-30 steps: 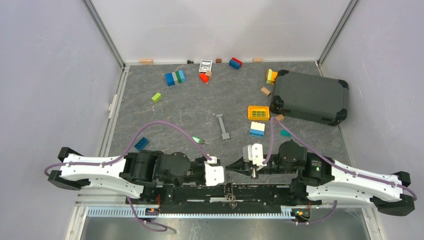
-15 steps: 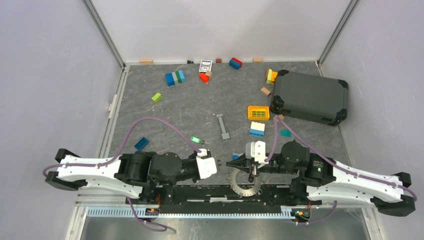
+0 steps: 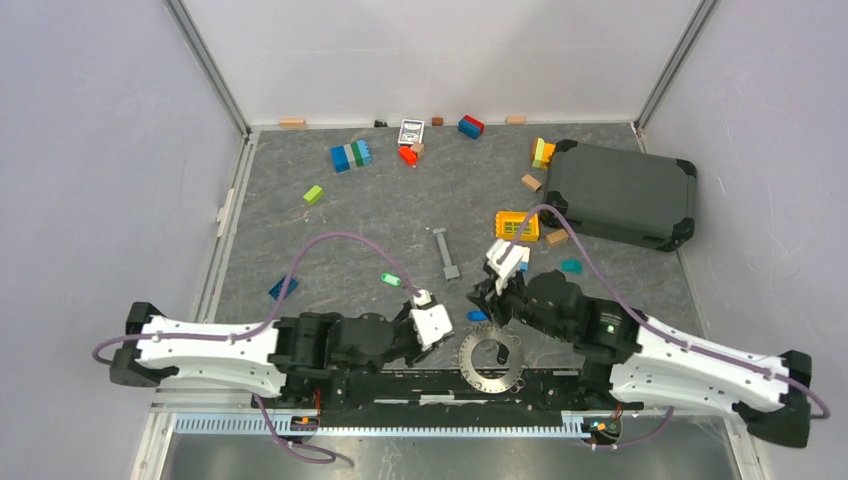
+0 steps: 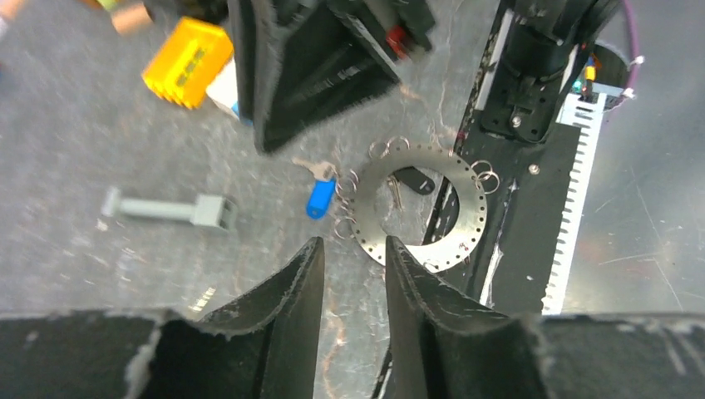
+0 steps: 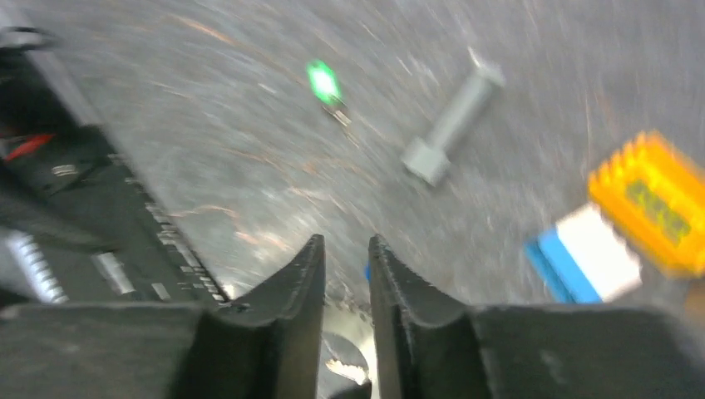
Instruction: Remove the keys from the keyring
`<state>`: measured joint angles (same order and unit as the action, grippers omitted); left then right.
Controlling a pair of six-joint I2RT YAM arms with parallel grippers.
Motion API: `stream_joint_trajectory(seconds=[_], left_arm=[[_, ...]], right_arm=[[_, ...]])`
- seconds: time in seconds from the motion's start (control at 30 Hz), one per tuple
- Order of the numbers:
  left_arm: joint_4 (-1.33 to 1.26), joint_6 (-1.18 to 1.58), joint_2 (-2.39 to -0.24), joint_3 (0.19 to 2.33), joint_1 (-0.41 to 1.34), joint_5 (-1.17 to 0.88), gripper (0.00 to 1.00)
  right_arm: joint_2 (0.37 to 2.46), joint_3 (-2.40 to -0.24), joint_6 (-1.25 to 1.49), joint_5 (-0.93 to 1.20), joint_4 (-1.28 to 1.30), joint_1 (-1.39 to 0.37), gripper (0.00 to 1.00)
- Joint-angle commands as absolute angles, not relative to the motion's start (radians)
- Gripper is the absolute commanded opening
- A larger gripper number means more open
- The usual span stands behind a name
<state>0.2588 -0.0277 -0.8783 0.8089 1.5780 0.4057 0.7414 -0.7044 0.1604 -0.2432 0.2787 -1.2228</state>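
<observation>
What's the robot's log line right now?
left gripper open, empty | right gripper open, empty | keyring lying flat, unheld | blue key beside it | green key loose, apart

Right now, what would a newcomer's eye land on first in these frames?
First, the flat silver perforated metal ring lying at the near edge of the grey table, about centre, with a blue-headed key at its rim. Next, the green-headed silver key lying alone farther out, left of centre. Then the dark grey hard plastic case at the far right.
</observation>
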Motion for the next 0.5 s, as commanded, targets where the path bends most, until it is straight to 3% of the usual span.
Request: stream_joint_trajectory(seconds=[0.0,0.2,0.47], left_arm=[[0.04,0.228,-0.927,0.657,1.478,0.308,0.41],[-0.334,0.403,-1.125,0.505,1.415,0.083,0.42],[-0.425,0.411,-1.403,0.605,1.419,-0.037,0.35]], right_arm=[[0.752,-0.548,0.391,-0.224,0.39,-0.985,0.37],[0.645,-0.351,0.495,-0.016,0.418,-0.786,0.6],[0.517,-0.342,0.573,-0.057,0.635,-0.773,0.7]])
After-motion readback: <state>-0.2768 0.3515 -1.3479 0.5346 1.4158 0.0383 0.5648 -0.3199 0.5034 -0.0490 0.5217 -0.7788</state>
